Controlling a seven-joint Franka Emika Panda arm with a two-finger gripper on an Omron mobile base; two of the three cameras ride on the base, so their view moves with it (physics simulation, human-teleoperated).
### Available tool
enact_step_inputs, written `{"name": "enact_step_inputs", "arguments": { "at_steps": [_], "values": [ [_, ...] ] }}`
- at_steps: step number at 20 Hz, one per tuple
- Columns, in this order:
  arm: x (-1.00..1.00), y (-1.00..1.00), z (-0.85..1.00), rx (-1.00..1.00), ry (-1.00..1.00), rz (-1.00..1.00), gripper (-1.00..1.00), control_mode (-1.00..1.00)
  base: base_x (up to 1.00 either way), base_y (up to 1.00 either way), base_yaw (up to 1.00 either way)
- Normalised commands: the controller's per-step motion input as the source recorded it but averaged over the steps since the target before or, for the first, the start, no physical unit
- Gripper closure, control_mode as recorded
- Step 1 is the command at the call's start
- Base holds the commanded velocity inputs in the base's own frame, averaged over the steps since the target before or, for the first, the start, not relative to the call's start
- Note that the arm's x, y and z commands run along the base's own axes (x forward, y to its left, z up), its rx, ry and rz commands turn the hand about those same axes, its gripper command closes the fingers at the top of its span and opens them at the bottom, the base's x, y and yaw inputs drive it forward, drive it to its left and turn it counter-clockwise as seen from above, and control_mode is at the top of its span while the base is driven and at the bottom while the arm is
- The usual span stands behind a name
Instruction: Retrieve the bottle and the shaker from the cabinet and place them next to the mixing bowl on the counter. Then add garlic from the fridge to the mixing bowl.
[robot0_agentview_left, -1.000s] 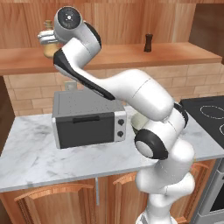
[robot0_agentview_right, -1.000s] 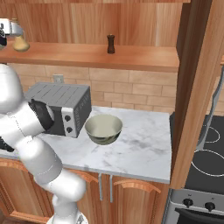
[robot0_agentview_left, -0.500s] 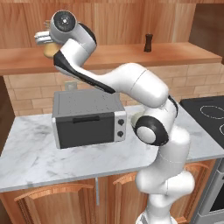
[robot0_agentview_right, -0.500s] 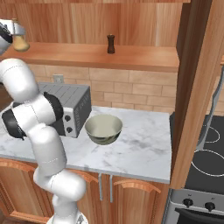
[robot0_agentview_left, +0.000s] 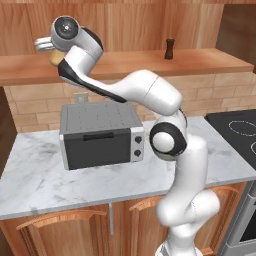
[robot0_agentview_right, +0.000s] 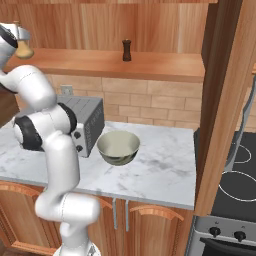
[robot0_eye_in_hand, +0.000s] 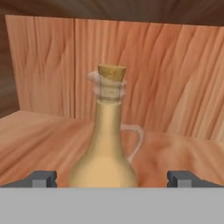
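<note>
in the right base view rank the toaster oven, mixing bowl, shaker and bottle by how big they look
1. toaster oven, though the arm hides part of it
2. mixing bowl
3. bottle
4. shaker, which looks small and far back on the shelf.

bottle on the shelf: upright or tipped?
Upright. In the hand view the bottle stands on the wooden shelf, its corked neck pointing straight up, centred between the fingertips of the open gripper.

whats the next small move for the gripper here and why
Probably ease forward a little, then close. In the hand view the bottle stands upright on the shelf, centred between the open gripper fingertips, which flank its base without touching it.
</note>
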Motion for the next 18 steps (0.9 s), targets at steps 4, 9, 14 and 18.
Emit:
{"name": "enact_step_inputs", "arguments": {
  "at_steps": [4, 9, 14, 18],
  "values": [
    [0.32, 0.14, 0.12, -0.04, 0.00, -0.01, -1.00, -1.00, 0.00, 0.00, 0.00],
    [0.30, 0.00, 0.02, -0.03, 0.00, -0.03, -1.00, -1.00, 0.00, 0.00, 0.00],
    [0.36, 0.00, 0.00, -0.01, 0.01, -0.04, -1.00, -1.00, 0.00, 0.00, 0.00],
    [0.40, 0.00, 0.00, 0.00, 0.00, -0.02, -1.00, -1.00, 0.00, 0.00, 0.00]
  ]
}}
